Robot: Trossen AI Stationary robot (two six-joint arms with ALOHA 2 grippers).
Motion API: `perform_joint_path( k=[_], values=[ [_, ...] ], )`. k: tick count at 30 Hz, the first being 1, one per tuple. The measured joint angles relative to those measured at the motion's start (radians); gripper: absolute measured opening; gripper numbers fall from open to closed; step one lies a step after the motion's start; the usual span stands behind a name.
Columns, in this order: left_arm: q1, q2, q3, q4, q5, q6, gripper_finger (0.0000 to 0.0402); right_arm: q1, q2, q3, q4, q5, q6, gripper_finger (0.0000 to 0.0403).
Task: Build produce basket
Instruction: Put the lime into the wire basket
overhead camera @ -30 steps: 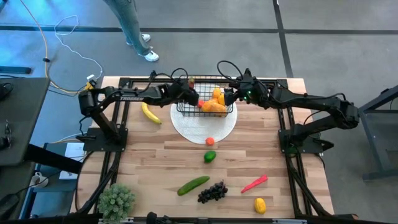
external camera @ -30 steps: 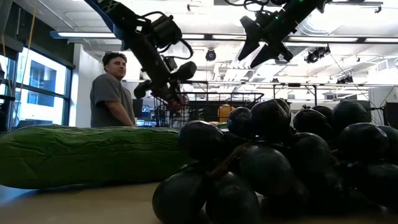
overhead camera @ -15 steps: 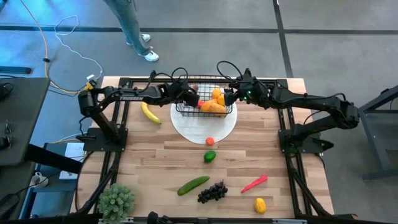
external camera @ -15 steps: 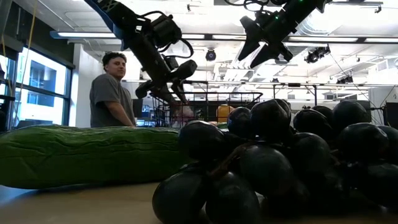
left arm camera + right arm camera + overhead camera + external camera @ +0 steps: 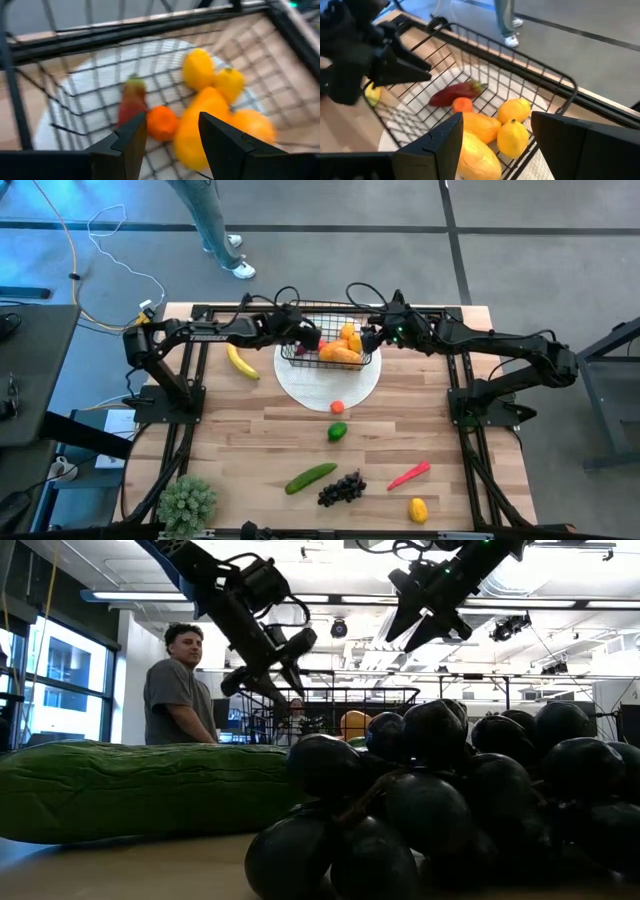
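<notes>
The left gripper (image 5: 309, 336) hangs over the left rim of the rectangular black wire-mesh basket (image 5: 292, 356), its two dark fingers (image 5: 131, 137) parted with bare air between them and nothing in their hold. Past those fingers, inside the basket, a red chili pepper (image 5: 132, 101) lies free on the mesh floor beside a small orange (image 5: 161, 123).

The right gripper (image 5: 368, 337) hovers over the basket's right rim, fingers (image 5: 442, 140) spread about halfway and gripping nothing. Under it, in the basket's right half, sit two yellow lemons (image 5: 515, 109) and long orange-yellow mangoes (image 5: 481, 127), touching one another. The basket's left half has open mesh around the pepper.

The basket stands on a round white plate (image 5: 357, 385) at the far middle of the pale wooden table (image 5: 250, 440), and the plate's rim shows free on the basket's near side.

A yellow banana (image 5: 241, 362) lies left of the basket, near the left arm's frame. On the basket's near side, a small red-orange fruit (image 5: 338, 407) sits at the plate's rim, then a small green fruit (image 5: 338, 431) on open wood. Well apart from the basket, along the near edge, lie a green cucumber (image 5: 311, 477), dark grapes (image 5: 342, 488), a second red chili pepper (image 5: 409, 474), a yellow fruit (image 5: 418, 509) and a green potted plant (image 5: 187, 501).

Beyond the basket a person (image 5: 176, 690) in a grey shirt stands.
</notes>
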Motion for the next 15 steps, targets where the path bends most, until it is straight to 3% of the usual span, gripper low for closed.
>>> perform_joint_path(
  k=[6,15],
  values=[
    [-0.001,-0.074,0.0,-0.008,0.175,0.0,0.017,0.001,0.0,0.0,-0.001,-0.066,0.027,0.0216],
    [-0.021,-0.22,0.001,-0.148,0.158,0.058,0.017,0.008,0.0,0.0,-0.037,-0.193,0.106,0.0216]
  ],
)
